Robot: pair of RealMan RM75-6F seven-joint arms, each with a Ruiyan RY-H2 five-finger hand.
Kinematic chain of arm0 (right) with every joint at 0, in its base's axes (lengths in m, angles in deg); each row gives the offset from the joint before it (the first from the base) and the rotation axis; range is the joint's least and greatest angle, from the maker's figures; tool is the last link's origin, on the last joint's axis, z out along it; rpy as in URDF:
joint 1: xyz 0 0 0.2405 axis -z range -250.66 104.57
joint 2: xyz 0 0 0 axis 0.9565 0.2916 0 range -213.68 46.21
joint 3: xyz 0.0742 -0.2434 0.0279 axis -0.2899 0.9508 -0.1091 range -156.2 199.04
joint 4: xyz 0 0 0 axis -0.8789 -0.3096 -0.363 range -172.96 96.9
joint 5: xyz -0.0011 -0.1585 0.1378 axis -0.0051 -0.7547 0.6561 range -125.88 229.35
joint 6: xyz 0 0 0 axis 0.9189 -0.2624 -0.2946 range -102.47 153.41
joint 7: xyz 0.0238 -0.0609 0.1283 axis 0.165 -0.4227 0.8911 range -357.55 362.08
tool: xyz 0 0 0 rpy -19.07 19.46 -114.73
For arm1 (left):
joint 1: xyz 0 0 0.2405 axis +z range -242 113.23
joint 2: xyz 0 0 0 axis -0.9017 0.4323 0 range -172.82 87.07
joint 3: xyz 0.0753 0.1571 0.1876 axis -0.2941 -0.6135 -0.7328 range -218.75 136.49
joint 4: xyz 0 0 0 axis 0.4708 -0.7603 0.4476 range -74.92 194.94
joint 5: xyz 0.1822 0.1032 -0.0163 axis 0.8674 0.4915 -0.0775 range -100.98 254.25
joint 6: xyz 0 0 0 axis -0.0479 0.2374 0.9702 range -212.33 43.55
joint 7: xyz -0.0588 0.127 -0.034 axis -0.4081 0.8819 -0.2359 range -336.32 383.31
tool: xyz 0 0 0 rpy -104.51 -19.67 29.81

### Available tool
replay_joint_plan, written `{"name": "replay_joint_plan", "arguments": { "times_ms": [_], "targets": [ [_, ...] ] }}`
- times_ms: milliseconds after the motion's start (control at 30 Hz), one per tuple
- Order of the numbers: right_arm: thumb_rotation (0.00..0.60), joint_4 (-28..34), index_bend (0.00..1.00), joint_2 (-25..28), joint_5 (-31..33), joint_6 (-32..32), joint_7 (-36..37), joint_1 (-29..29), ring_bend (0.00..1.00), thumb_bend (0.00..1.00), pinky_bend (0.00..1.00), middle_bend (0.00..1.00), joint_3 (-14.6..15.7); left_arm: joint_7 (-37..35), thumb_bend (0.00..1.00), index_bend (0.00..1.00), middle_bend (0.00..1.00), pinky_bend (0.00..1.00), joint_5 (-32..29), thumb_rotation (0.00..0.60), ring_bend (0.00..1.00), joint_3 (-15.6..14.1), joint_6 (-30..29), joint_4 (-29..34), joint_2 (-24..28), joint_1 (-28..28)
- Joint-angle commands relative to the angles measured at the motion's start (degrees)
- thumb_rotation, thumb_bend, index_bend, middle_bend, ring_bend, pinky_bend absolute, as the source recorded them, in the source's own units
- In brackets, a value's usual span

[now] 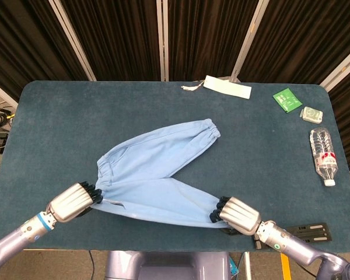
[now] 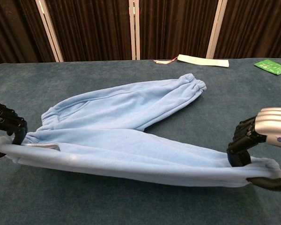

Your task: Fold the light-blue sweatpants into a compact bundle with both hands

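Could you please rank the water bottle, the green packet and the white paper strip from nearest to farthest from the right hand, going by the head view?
From the right hand, at the table's near edge:
1. Water bottle, lying by the right edge.
2. Green packet, far right corner.
3. White paper strip, along the far edge near the middle.
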Motion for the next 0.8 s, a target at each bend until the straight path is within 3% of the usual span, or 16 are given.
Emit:
{"name": "replay_joint_plan", "arguments": {
  "times_ms": [33,600,800],
  "targets": [
    [0.600,1.0,0.67,0.5,-1.0,0.3,-0.6,-0.1,0.54,0.54,0.42,0.65,0.6,0.2,0.53,0.66,0.45,0.54,1.2,0.600,0.45,-1.7,-0.4,2.3,2.0,0.9],
    [0.600,6.1,0.68,2.5,-5.6,0.0,-2.6,-0.9,0.54,0.56,0.42,0.65,2.6,-4.9,0.53,0.66,0.45,0.54,4.2,0.600,0.45,-6.2,1.1,7.9,5.4,1.7],
    [0.600,5.7,0.68,2.4,-3.5,-0.4,-3.4,-1.1,0.54,0.55,0.42,0.65,0.4,-6.4,0.53,0.66,0.45,0.54,1.3,0.600,0.45,-4.6,2.2,9.3,6.2,1.6]
  ]
}}
